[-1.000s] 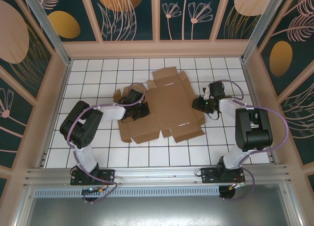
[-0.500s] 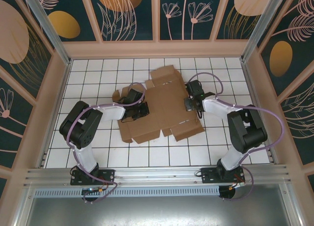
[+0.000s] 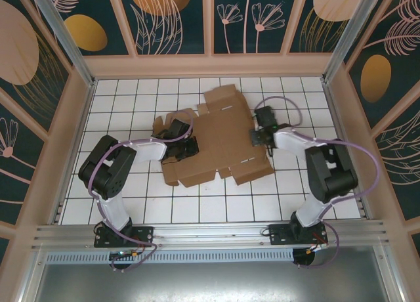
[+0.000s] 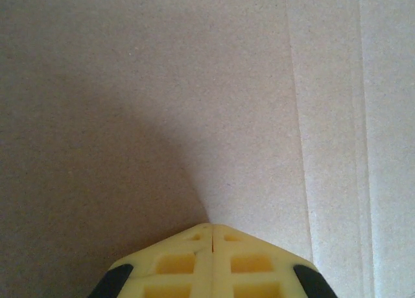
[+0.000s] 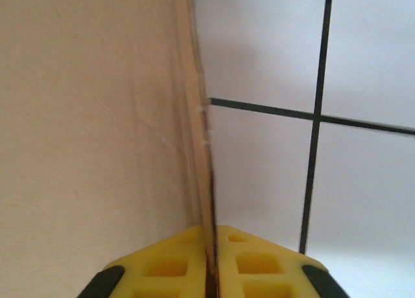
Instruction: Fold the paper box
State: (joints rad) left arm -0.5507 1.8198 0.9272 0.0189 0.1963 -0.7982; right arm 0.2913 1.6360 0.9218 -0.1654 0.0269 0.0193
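The paper box (image 3: 223, 141) is a flat brown die-cut sheet lying mid-table, flaps spread out. My left gripper (image 3: 186, 148) rests on its left part, fingertips down on the cardboard. In the left wrist view the yellow fingers (image 4: 175, 262) of that gripper (image 4: 212, 225) are shut together with nothing between them, against plain cardboard (image 4: 194, 84). My right gripper (image 3: 258, 136) is at the sheet's right edge. Seen from the right wrist, this gripper (image 5: 212, 230) is shut on the thin cardboard edge (image 5: 202, 155), which runs between the fingers; the sheet (image 5: 97, 116) lies to the left.
White tiles with a black grid (image 3: 131, 105) surround the sheet. Wood-framed patterned walls (image 3: 210, 62) close in the back and both sides. An aluminium rail (image 3: 210, 233) runs along the near edge by the arm bases.
My right gripper closed on the sheet's right edge. The sheet turned slightly. The left arm stayed put.
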